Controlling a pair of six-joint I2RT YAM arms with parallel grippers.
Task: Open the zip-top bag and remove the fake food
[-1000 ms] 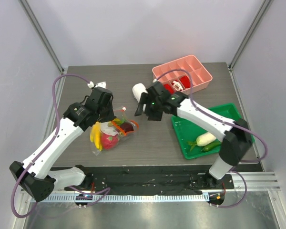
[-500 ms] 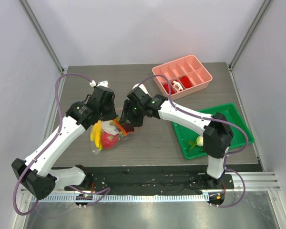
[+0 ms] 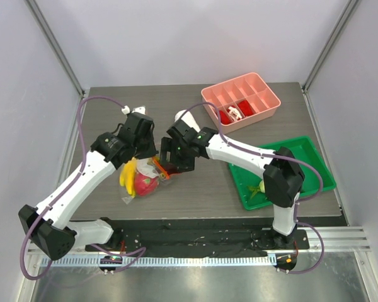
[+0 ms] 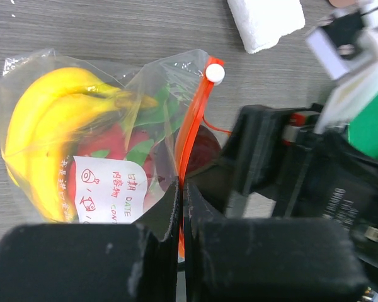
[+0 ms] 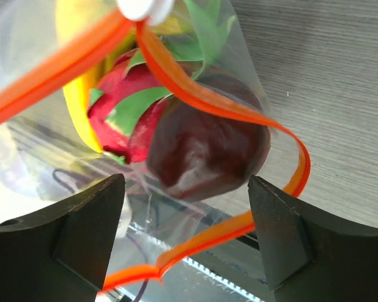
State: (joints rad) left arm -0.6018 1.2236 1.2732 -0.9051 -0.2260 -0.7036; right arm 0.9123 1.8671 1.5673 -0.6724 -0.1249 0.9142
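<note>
left claw (image 4: 181,189) pinches zip strip (image 4: 190,132) | right claw (image 5: 186,207) spread at dark red fruit (image 5: 205,154)

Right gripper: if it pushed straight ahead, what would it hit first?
Probably the dark red fruit in the bag's open mouth, framed between the right gripper's open fingers; depth is unclear.

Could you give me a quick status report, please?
Left gripper shut on zip-top bag at zip strip. Right gripper open, straddling dark red fruit in open bag mouth. Banana and dragon fruit inside.
</note>
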